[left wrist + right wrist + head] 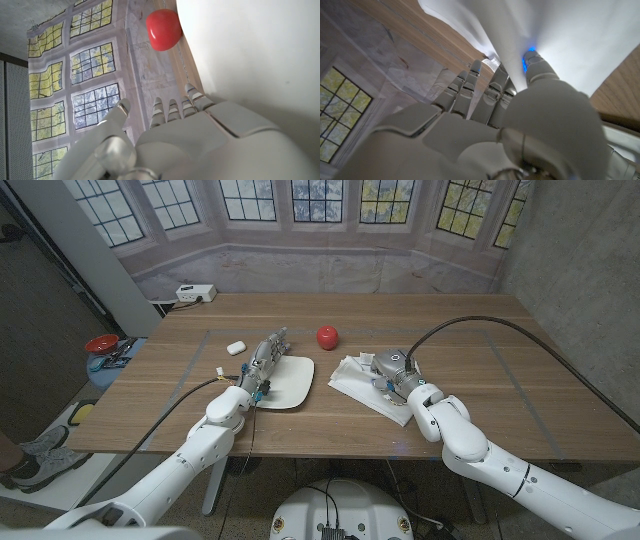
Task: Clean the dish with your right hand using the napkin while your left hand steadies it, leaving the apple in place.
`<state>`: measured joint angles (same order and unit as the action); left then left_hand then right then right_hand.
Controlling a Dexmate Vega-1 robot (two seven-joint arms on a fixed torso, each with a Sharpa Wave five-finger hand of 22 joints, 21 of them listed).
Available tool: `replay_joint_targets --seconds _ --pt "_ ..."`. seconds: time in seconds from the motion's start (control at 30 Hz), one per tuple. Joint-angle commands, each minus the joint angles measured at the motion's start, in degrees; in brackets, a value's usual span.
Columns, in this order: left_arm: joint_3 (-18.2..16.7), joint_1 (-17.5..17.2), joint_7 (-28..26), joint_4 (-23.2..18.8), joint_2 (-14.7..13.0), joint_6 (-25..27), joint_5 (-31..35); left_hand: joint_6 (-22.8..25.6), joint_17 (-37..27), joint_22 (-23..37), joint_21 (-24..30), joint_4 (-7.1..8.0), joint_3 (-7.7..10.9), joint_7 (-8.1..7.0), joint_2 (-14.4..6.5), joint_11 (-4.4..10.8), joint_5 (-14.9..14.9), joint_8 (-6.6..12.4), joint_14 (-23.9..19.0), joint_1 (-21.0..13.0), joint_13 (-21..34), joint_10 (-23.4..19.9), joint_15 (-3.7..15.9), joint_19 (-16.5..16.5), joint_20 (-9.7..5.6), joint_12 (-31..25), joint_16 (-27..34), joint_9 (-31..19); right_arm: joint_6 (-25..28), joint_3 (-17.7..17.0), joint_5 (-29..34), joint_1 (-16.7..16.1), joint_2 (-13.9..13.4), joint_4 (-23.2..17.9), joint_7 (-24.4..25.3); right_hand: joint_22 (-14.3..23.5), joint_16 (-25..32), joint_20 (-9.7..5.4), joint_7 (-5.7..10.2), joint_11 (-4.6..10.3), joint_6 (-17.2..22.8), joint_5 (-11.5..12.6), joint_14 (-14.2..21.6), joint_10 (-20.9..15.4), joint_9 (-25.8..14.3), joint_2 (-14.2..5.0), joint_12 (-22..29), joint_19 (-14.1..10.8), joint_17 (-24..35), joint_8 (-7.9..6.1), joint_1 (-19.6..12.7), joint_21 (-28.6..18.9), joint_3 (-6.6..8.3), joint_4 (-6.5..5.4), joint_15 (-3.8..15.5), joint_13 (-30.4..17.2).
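If napkin [372, 387] is gripped loosely by R hand [388, 370], it may be dropped; L hand [262, 360], fingers extended, hovers over dish [288, 382]; apple [328, 336] could be knocked.

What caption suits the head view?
Left hand above square white dish; right hand on crumpled white napkin.

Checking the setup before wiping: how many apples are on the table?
1: the apple sits on the wooden table, just beyond the dish. None seem hidden.

Small white case [236, 348] on the wooden table [500, 370] nr its left side; white power strip [195, 293] at far-left corner.
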<state>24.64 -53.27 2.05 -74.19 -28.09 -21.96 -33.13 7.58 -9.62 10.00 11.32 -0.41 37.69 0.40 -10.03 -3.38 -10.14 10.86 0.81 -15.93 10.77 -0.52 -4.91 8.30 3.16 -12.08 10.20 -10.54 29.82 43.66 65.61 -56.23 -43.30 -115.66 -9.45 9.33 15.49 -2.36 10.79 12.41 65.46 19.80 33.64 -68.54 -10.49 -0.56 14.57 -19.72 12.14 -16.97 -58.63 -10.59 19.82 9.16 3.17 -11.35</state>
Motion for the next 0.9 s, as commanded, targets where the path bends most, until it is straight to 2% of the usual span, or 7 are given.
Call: replay_joint_targets --seconds 0.03,0.33,0.57,0.9 --pt "-0.6 -1.0 -0.9 -1.7 -0.9 -0.1 0.1 0.4 -0.1 0.1 0.0 -0.47 0.10 -0.06 0.0 -0.08 0.1 0.30 -0.1 -0.5 0.3 -0.2 -0.61 0.2 0.40 -0.3 0.0 -0.1 -0.4 -0.2 -0.3 0.2 -0.2 -1.2 0.8 0.1 0.5 -2.54 1.20 0.01 2.0 -0.3 0.8 -1.1 -0.2 -0.52 0.0 -0.5 0.4 -0.01 -1.2 0.0 -0.57 0.07 9.79 -0.4" --pt "-1.3 -2.5 -2.2 -3.6 -1.8 -0.1 0.4 0.4 -0.1 0.1 0.0 -0.52 0.01 -0.09 -0.1 -0.09 0.1 0.23 -0.1 -0.6 0.3 -0.2 -0.62 0.2 0.36 -0.3 0.1 -0.1 -0.8 -0.3 -0.6 -0.3 0.0 -1.4 2.2 0.1 0.8 -2.70 1.11 -0.04 2.5 -0.8 1.5 -2.0 -0.2 -0.81 0.3 -0.6 0.5 0.19 -1.9 0.0 -1.13 -0.04 9.87 -1.0" --pt "-1.8 -3.8 -3.0 -5.3 -2.8 0.2 0.5 0.4 -0.1 0.1 0.0 -0.55 -0.07 -0.14 -0.1 -0.26 0.1 0.19 0.0 -0.7 0.3 -0.2 -0.71 0.1 0.53 -0.3 0.1 -0.1 -0.3 0.0 0.0 -0.6 0.3 -2.3 1.7 0.1 1.1 -3.33 1.14 -0.06 2.7 -1.3 2.1 -2.2 -0.2 -1.06 0.4 -0.7 0.7 0.45 -2.0 0.0 -1.70 -0.28 9.78 -1.3" --pt "-2.5 -5.3 -3.6 -7.0 -3.8 0.2 0.3 0.5 -0.1 0.1 0.0 -0.61 -0.15 -0.10 -0.1 -0.19 0.1 0.17 0.0 -0.7 0.3 -0.2 -0.74 0.1 0.56 -0.3 0.0 -0.1 -0.5 -0.3 0.4 -0.9 0.3 -3.6 0.8 0.1 1.1 -3.39 1.19 -0.04 2.7 -1.6 2.3 -2.1 -0.2 -1.35 0.3 -0.7 0.7 0.79 -2.2 0.0 -2.13 -0.46 9.67 -1.5"
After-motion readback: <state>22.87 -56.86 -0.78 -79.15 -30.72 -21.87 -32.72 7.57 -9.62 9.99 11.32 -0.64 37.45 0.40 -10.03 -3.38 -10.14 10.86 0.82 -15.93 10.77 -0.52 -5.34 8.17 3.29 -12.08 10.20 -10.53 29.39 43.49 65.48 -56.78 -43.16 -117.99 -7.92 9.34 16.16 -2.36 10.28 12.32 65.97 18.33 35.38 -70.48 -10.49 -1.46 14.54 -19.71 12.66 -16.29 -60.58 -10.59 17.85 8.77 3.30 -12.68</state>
